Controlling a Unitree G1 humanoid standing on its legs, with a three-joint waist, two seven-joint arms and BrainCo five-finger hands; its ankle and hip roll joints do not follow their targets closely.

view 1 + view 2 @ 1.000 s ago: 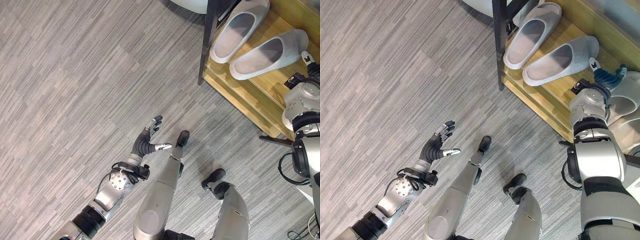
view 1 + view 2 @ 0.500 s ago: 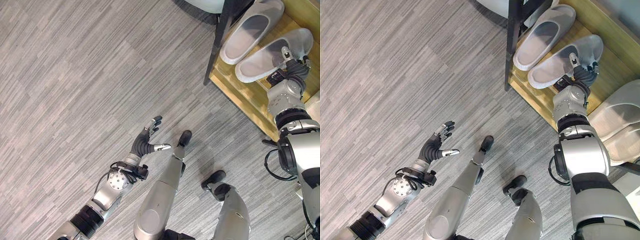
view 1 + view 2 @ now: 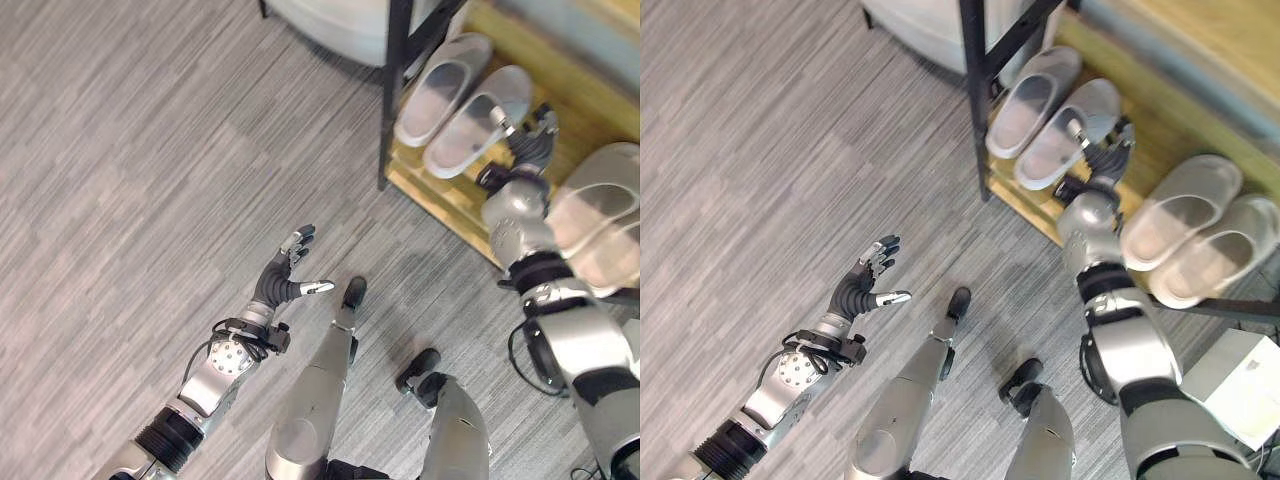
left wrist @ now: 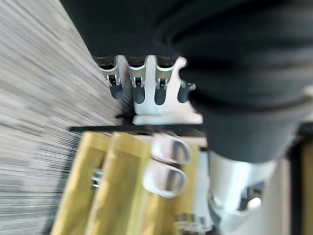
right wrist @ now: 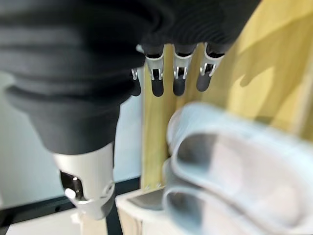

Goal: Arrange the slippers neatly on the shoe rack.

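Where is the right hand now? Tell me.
In the eye views the right hand is at the upper right over the rack's wooden shelf, fingers spread, beside the nearer slipper of the left pair.

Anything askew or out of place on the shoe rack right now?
Nothing stands out. Both pairs of slippers sit side by side on the wooden shelf. The right hand is open beside the nearer pair; the left hand is open over the floor.

— What's getting lost?
— The shoe rack (image 3: 1035,215) is running off the top edge, and the pale chair (image 3: 330,25) beside it is being cut off too.
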